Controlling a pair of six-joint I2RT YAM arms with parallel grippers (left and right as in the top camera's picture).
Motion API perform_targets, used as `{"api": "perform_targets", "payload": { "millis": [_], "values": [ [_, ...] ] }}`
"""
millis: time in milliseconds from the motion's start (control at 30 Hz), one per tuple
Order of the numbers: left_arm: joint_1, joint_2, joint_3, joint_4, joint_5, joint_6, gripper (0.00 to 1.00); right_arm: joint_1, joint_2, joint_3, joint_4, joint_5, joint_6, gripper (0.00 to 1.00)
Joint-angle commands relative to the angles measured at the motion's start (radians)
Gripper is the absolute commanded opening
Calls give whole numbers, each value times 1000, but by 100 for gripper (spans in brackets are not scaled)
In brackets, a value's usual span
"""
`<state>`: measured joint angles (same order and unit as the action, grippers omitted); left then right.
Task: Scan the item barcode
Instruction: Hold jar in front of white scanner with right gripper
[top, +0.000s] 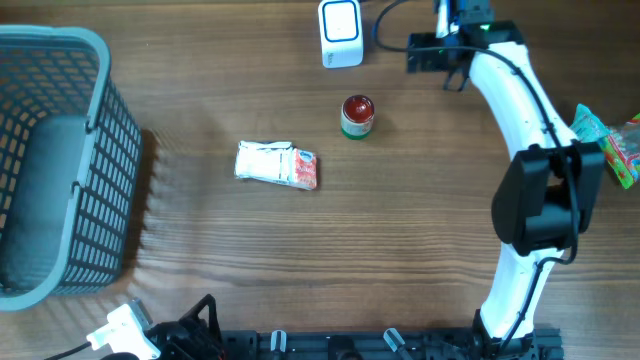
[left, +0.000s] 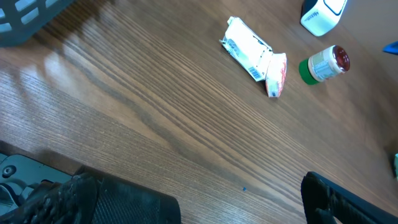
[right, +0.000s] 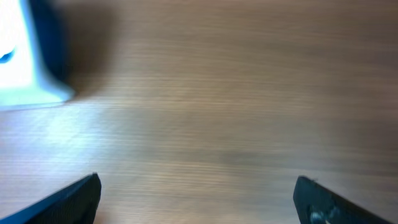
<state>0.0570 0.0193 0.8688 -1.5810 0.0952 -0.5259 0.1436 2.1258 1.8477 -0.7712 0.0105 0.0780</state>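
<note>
Crumpled white-and-red plastic packet (top: 276, 163), barcode (left: 252, 65) up, at wooden table (top: 400, 250) centre, 8 o'clock of red-lidded jar (top: 357, 115); left gripper (left: 211, 208) and right gripper (right: 196, 202) both spread empty, so pick-up likely pending: grasp packet, then present barcode to white box-shaped scanner (top: 341, 33) at 12 o'clock.

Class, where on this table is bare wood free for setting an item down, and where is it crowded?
Free: wood between basket and white packet; the wide strip on the robot's side of packet and jar. Crowded: around scanner and right arm; colourful packets at the right edge.
</note>
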Motion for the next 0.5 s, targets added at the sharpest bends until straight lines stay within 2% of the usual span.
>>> {"api": "perform_targets", "payload": {
  "millis": [0,100,133,233,367,467],
  "values": [
    [-5,-3,-4,-10,8,-6,100,92,-10,0,-83,-179,84,100],
    [-5,-3,-4,-10,8,-6,100,125,-32,0,-137,-224,345,100],
    [-5,-3,-4,-10,8,-6,100,132,-31,0,-129,-252,344,100],
    [-5,-3,-4,-10,8,-6,100,181,-1,-1,-112,-132,340,100],
    [-5,-3,-4,-10,8,-6,100,269,40,-3,-56,-110,346,100],
    [-5,-3,-4,-10,8,-6,100,305,88,-3,-47,47,404,100]
  ]
}}
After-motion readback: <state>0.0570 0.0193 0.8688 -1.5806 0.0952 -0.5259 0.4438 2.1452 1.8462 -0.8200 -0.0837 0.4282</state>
